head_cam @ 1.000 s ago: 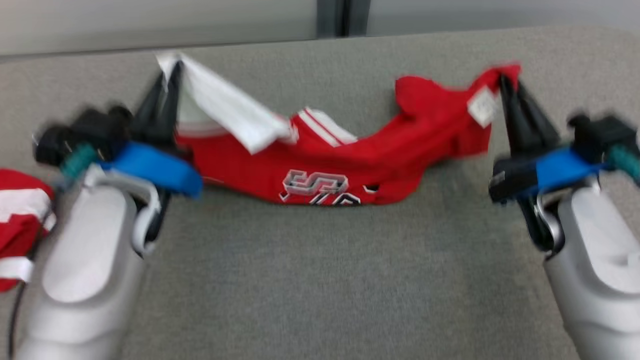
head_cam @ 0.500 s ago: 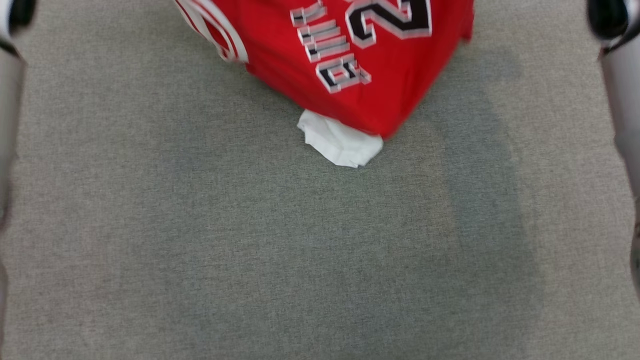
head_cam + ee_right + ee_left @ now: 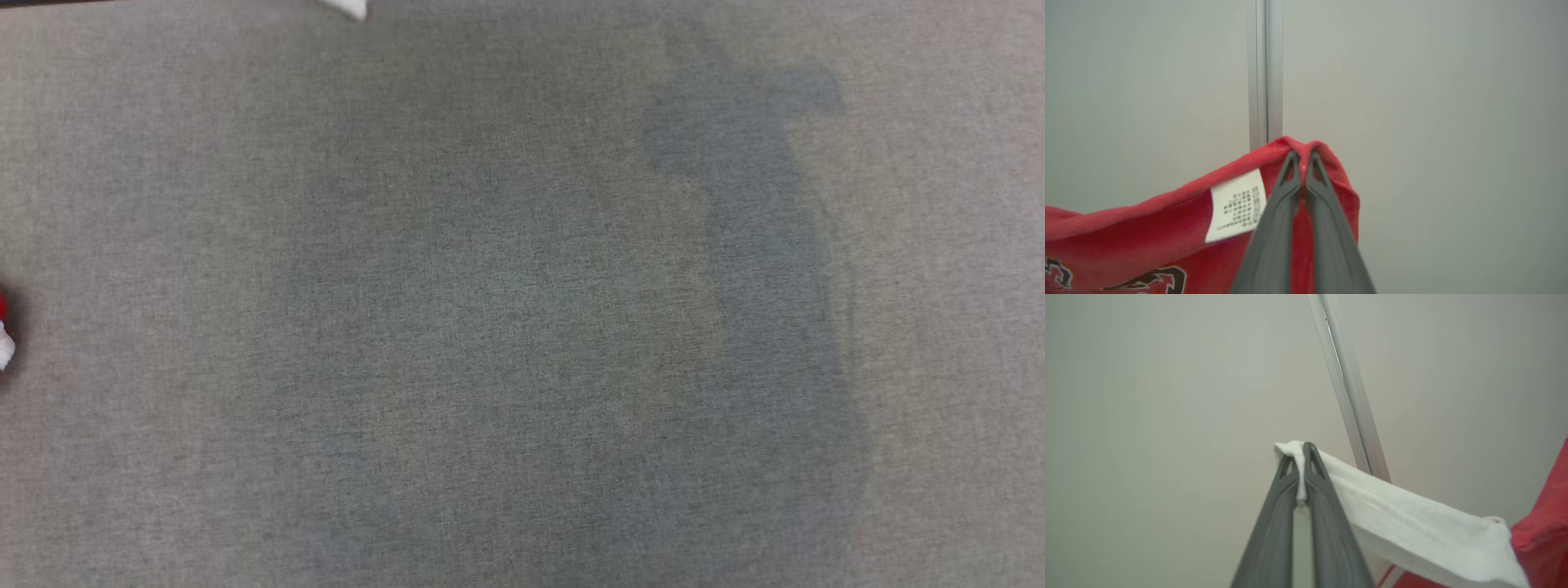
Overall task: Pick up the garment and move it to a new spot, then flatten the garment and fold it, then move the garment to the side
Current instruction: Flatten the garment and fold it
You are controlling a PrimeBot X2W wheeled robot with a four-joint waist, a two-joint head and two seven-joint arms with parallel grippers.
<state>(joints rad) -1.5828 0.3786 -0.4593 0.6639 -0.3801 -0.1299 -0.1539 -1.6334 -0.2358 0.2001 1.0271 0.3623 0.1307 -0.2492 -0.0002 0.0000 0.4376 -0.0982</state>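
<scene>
The garment is a red jersey with white trim and black lettering, hanging in the air between both grippers. In the left wrist view my left gripper is shut on a white edge of the garment, which runs off to the lower right into red cloth. In the right wrist view my right gripper is shut on a red corner of the garment, next to a white care label. In the head view a white tip of the garment pokes in at the top edge.
The grey fabric table lies below with broad shadows on it. A bit of red and white cloth sits at its far left edge. A pale wall with a metal strip stands ahead of both wrists.
Both arms have lifted the garment off the table, and it has passed up out of the head view. The head view itself has shifted down over the table.
</scene>
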